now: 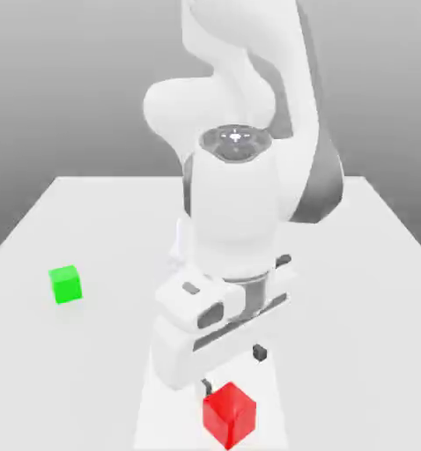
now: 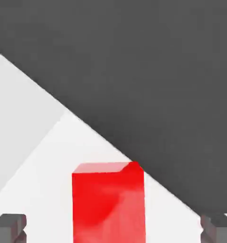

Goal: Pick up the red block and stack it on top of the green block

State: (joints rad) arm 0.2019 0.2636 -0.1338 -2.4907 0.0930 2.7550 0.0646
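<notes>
Wide-open, empty tool poised above the small smooth red cube near the white counter's front edge; small green cube well apart.

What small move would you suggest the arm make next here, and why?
Probably lower a little further, then close. The gripper is open, its fingertips wide apart either side of the red block, which sits on the table, not yet gripped. The green block waits apart.
</notes>
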